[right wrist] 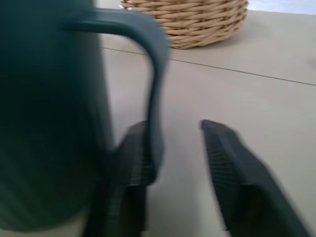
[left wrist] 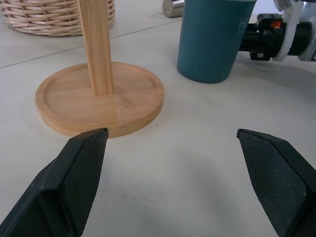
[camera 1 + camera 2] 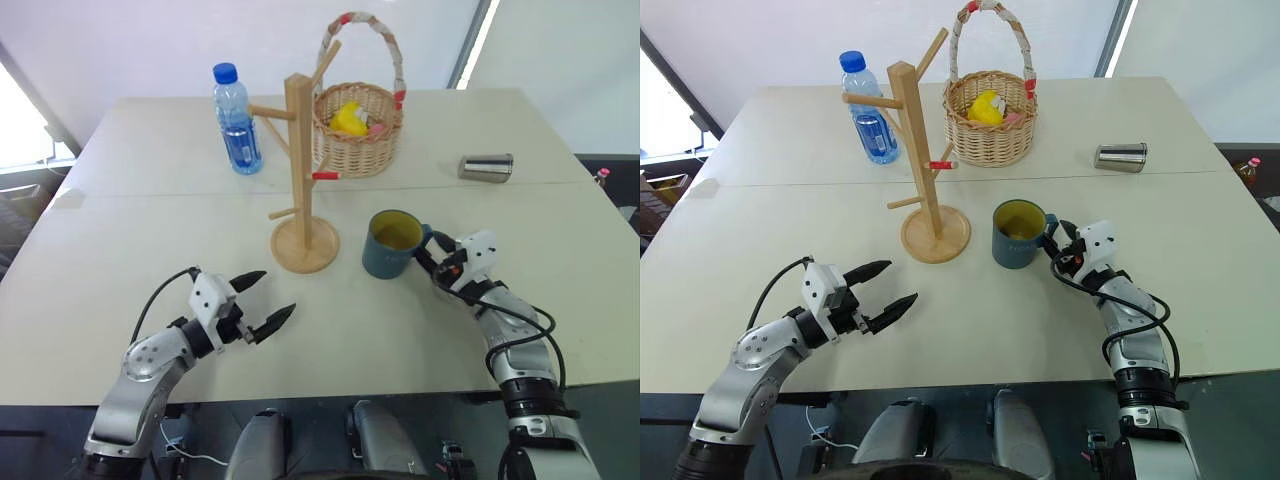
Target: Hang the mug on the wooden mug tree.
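Teal mug (image 3: 391,245) sits on the desk (image 3: 150,250) at frame centre, just right of the wooden mug tree (image 3: 300,180). Right claw (image 1: 173,158) straddles its handle, one finger inside, not yet pinching; left claw (image 3: 262,302) gapes empty. An off-centre squeeze could tip it.
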{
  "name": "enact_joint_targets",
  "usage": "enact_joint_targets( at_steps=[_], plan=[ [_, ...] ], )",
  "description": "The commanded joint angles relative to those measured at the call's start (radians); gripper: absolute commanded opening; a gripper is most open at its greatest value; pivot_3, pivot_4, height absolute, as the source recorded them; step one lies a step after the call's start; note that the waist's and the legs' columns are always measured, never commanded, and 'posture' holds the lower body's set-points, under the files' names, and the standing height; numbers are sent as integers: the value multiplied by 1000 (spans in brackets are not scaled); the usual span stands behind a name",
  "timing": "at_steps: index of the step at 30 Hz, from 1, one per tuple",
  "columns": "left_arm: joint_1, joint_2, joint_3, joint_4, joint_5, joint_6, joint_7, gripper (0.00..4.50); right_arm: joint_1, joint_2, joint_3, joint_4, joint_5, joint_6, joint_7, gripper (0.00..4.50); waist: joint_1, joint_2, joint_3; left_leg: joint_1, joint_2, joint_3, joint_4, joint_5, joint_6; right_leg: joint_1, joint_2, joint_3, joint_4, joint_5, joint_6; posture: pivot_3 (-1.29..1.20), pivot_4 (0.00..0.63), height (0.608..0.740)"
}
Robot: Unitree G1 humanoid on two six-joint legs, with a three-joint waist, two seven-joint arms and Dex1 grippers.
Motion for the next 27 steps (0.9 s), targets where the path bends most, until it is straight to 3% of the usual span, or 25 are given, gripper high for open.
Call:
enact_joint_targets(
  at_steps=[1, 8, 15, 20, 27],
  plan=[
    [-5, 7, 11, -29, -2, -16, 1, 4500, -8, 6, -10, -41, 29, -20, 18, 21, 0, 0, 0, 0, 0, 0, 0, 0, 0, 0, 0, 0, 0, 0, 0, 0, 150, 740],
    [-11, 11, 51, -17, -14, -18, 17, 4500, 40, -63, 51, -281, -81, -11, -1, 21, 0, 1, 1, -1, 0, 0, 0, 0, 0, -1, 0, 0, 0, 0, 0, 0, 150, 740],
    [-45, 31, 118, 38, -26, -38, 10, 4500, -5, -241, 142, -595, -249, 4, 59, 21, 1, 1, 1, 0, 0, -1, 0, 0, 0, 0, 0, 0, 0, 0, 0, 0, 150, 740],
    [-65, 28, 145, 41, -60, -32, -4, 4500, -95, -293, 172, -665, -273, 74, 89, 21, 2, -1, 1, 0, 0, 0, 0, 0, 0, 0, 0, -1, 0, 0, 0, 0, 150, 740],
    [-59, 65, 193, -38, -154, 20, -32, 4500, -264, -283, 235, -681, -301, 202, 117, 21, 0, 0, 1, -1, 0, 0, 0, 0, 0, -1, 0, 0, 0, 0, 0, 0, 150, 740]
  ],
)
